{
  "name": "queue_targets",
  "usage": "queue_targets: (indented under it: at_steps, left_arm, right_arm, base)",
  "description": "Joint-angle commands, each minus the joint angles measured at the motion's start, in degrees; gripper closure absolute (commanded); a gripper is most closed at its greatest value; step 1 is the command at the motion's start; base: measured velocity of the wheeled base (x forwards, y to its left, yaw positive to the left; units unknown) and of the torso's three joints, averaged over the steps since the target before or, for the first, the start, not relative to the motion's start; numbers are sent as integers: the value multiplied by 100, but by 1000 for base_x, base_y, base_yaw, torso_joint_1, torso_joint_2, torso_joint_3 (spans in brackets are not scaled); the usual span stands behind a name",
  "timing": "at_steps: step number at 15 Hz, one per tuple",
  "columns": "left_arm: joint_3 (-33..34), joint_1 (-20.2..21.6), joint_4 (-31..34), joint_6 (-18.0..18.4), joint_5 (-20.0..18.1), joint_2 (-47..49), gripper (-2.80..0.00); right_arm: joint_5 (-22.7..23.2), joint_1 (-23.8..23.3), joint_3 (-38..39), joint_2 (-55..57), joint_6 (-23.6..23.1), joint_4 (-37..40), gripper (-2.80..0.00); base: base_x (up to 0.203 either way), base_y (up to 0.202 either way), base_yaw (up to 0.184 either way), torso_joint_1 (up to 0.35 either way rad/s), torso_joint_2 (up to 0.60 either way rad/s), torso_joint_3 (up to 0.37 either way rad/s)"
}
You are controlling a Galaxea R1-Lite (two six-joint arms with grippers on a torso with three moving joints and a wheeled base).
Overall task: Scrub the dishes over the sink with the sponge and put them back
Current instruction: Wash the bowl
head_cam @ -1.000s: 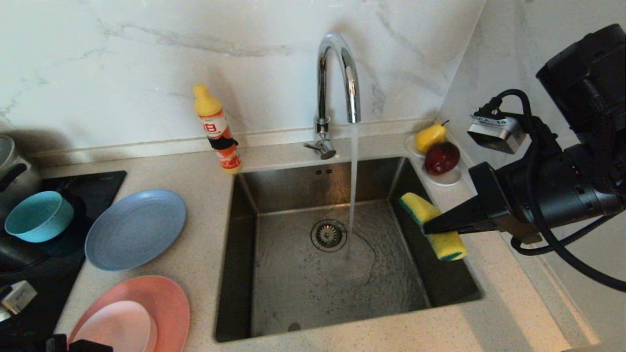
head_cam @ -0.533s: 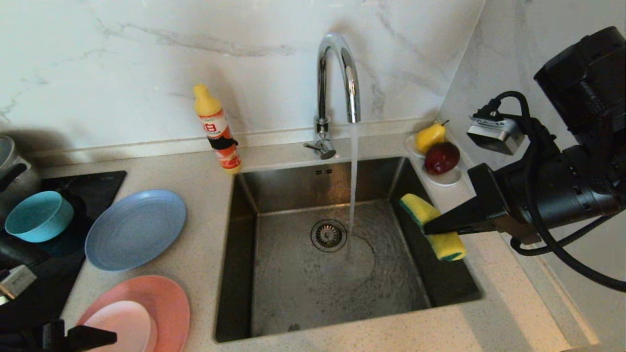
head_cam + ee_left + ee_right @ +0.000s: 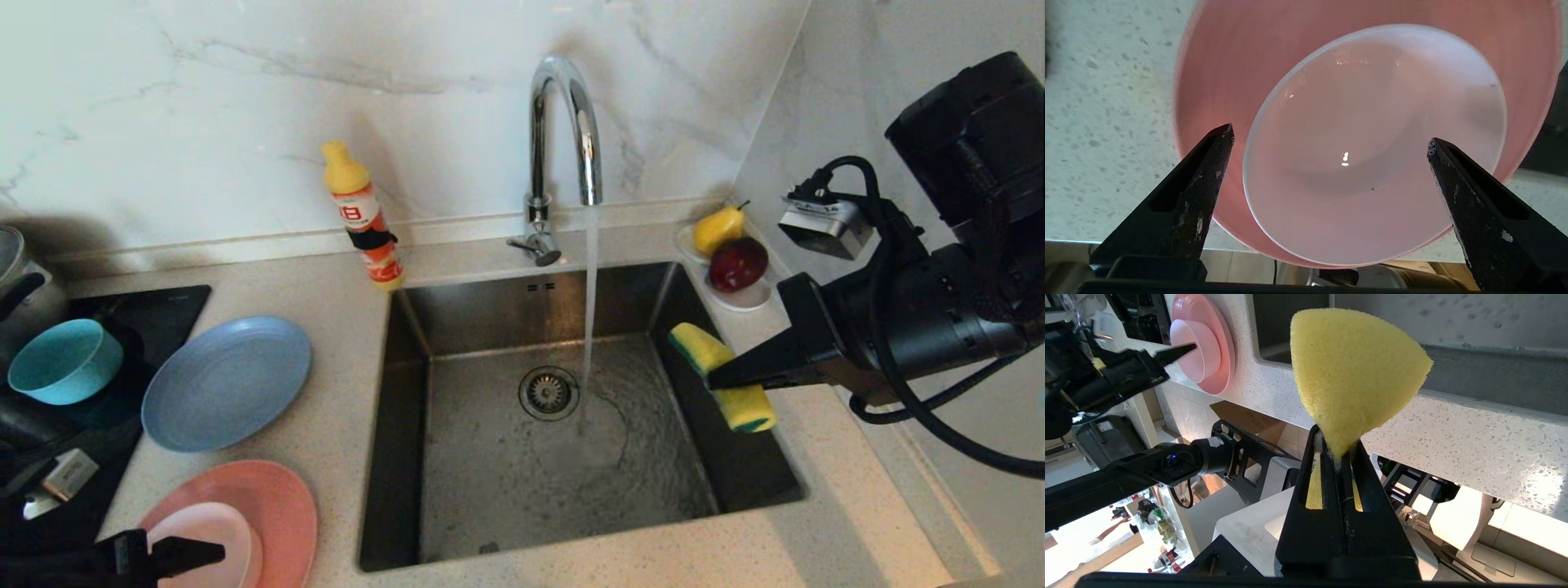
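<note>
The small pale pink dish (image 3: 1372, 143) lies inside the large salmon-pink plate (image 3: 1216, 61) at the counter's front left. My left gripper (image 3: 1329, 134) hangs open over them, one finger on each side of the small dish, gripping nothing. The head view shows it (image 3: 204, 555) at the small dish's near rim (image 3: 208, 523). A grey-blue plate (image 3: 227, 382) and a teal bowl (image 3: 64, 361) sit further back. My right gripper (image 3: 718, 380) is shut on the bent yellow sponge (image 3: 722, 376) over the right wall of the steel sink (image 3: 490, 482).
Water runs from the chrome tap (image 3: 563, 122) onto the basin floor beside the drain (image 3: 549, 392). A soap bottle (image 3: 363, 216) stands behind the sink's left corner. A white dish with fruit (image 3: 731, 253) sits back right. A steel pot (image 3: 16, 278) rests on the black cooktop (image 3: 155, 310).
My left gripper has come in from the bottom-left edge to the stacked pink dishes. The right gripper and sponge have stayed in place.
</note>
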Motion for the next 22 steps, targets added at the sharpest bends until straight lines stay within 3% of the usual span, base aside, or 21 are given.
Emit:
queue_targets:
  at_steps: [1, 6, 13, 15, 22]
  left_arm:
    - [67, -1, -152, -5, -27, 252, -280]
    - [189, 4, -669, 6, 107, 584, -280]
    - [108, 47, -893, 16, 669, 542, -280]
    - [65, 73, -917, 56, 995, 499, -280]
    - [-22, 372, -902, 162, 1027, 653, -280]
  right_arm:
    - [15, 0, 11, 18, 20, 21, 0]
    - [24, -18, 11, 28, -51, 21, 0]
    - [24, -16, 11, 46, -51, 21, 0]
    - [33, 0, 2, 95, -51, 12, 0]
    - [37, 0, 41, 93, -42, -53, 0]
  base:
    - [0, 0, 0, 0, 0, 0]
    - [0, 0, 0, 0, 0, 0]
    - [0, 0, 0, 0, 0, 0]
    - [0, 0, 0, 0, 0, 0]
    - [0, 0, 0, 0, 0, 0]
